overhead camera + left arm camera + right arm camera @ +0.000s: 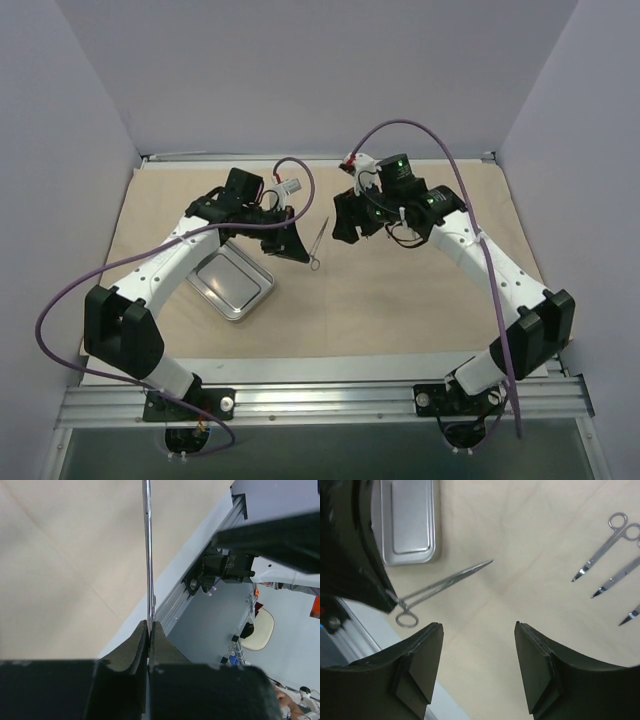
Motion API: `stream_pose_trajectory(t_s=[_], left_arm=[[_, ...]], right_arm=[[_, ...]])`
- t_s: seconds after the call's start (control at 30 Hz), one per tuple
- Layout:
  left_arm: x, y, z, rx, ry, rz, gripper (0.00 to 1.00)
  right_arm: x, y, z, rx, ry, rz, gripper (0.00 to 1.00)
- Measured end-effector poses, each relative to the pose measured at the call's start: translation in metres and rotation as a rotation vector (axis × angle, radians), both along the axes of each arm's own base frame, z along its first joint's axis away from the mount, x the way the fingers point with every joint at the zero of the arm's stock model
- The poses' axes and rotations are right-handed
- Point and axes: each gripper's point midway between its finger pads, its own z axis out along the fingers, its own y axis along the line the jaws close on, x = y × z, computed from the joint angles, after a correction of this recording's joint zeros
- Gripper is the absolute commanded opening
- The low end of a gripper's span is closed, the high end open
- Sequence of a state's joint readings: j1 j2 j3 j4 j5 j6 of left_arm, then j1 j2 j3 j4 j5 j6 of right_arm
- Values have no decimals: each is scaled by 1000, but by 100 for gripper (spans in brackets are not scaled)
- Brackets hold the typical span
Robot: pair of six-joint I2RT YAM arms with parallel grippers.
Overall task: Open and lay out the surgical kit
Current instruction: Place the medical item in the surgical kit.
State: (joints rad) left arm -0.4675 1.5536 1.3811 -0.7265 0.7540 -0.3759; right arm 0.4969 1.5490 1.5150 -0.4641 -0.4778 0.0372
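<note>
Left wrist view: the left claw [150,630] is clenched on the forceps [147,555], its pads pinched flat on the thin steel shank. The shank runs straight out from between them, in line with the claw.

In the right wrist view we see that this grip sits close to the ring end. One ring hangs out below the left claw, and the tips point away from it across the bare cloth [520,540]. The forceps is lifted clear of the cloth.

The right claw [479,630] is released, jaws wide with nothing between them, just beside the forceps.

From the top view, the forceps lies between the two claws, long axis running near to far, rings toward the arm bases. The tray [232,285] sits on the cloth to the near left of the left claw.

Three more instruments [596,550] lie in a row beyond the right claw, well apart from the forceps. They share its slant but are reversed, rings where its tips are. We judge that joining the row means carrying the forceps toward the right arm's side.
</note>
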Motion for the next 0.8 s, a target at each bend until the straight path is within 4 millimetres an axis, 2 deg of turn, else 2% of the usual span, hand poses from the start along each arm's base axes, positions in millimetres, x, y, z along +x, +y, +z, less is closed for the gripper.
stream_pose_trajectory(t_s=[0.1, 0.17, 0.3, 0.4, 0.63, 0.7, 0.8], left_arm=[[-9, -1, -6, -14, 44, -19, 2], [-18, -1, -13, -21, 89, -33, 2], [-38, -4, -25, -28, 174, -66, 2], [-54, -11, -28, -32, 211, -105, 2], [-87, -23, -19, -63, 256, -185, 2], [-95, -26, -14, -76, 265, -205, 2], [-103, -32, -11, -85, 272, -232, 2]], right_arm=[[-32, -12, -7, -95, -141, 107, 62], [-50, -27, -8, -151, -253, 164, 61], [-63, -44, 15, -210, -456, 267, 48], [-70, -43, 21, -260, -550, 398, 43], [-95, -26, 3, -336, -573, 704, 53], [-105, -18, -1, -344, -569, 779, 57], [-125, -4, -6, -346, -573, 887, 57]])
